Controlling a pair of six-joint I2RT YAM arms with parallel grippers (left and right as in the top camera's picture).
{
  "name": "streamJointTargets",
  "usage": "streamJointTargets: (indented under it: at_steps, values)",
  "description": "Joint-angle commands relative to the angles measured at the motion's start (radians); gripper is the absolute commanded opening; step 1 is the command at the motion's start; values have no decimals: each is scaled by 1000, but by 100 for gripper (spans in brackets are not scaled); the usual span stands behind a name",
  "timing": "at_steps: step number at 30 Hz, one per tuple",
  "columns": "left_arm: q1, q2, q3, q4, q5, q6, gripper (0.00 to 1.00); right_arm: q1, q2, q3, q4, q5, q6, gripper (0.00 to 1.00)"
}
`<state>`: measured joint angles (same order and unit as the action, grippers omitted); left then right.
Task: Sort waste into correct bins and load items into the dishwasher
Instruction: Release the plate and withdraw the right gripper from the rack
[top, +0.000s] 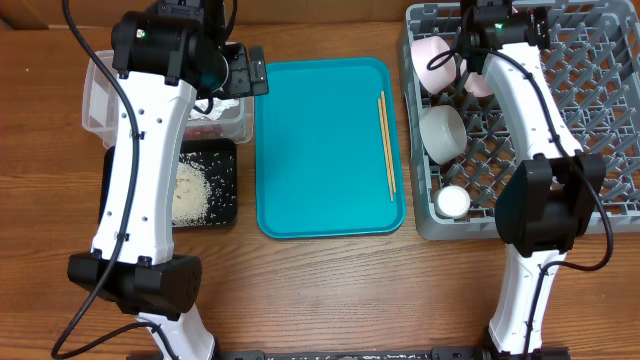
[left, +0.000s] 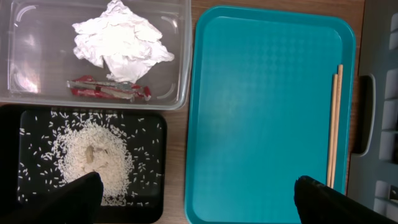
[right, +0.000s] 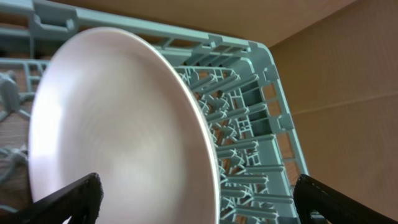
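Clear plastic forms the tub at about 10 o'clock on the table. Inside it lies the crumpled white napkin, and just at 6 o'clock of the napkin lies the red-and-silver wrapper. At 6 o'clock of the tub, just beside it, is the black tray, which holds a heap of rice grains with more grains scattered around.

The left gripper hangs near the 3 o'clock edge of the tub. Its fingers are spread wide and there is nothing between them.

The teal tray is in the middle of the table. The two wooden chopsticks lie side by side along its 3 o'clock edge.

At 3 o'clock of this tray stands the grey dish rack. Along its 9 o'clock side sit a white bowl and, more toward 6 o'clock, the small white cup. The white plate stands on its edge among the pegs, leaning.

The right gripper is over the 12 o'clock part of the rack. Its fingers are spread wide on either side of the plate and are not gripping it.
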<state>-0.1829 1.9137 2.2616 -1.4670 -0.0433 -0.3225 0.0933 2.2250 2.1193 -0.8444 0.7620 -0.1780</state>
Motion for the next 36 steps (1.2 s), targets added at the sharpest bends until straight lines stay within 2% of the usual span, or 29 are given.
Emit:
streamJointTargets:
  at_steps: [1, 6, 8, 9, 12, 17, 27, 36]
  values:
    - [1, -5, 16, 2, -16, -7, 100, 3, -161, 10, -4, -61, 80, 100]
    - [1, -4, 16, 2, -16, -7, 100, 3, -290, 10, -94, -220, 200, 100]
    - [1, -4, 16, 2, -16, -7, 100, 3, -336, 10, -150, -369, 270, 100]
    - [1, -5, 16, 2, -16, -7, 100, 3, -365, 10, -194, -503, 287, 100]
    - [1, -5, 16, 2, -16, -7, 100, 3, -401, 10, -281, -753, 287, 100]
    - [1, -5, 16, 1, -16, -7, 100, 3, -409, 9, -392, -1036, 286, 100]
    - [1, -5, 16, 2, -16, -7, 100, 3, -409, 8, -453, -1123, 292, 100]
    - [0, -4, 16, 68, 22, -7, 100, 3, -409, 8, -539, -1018, 515, 100]
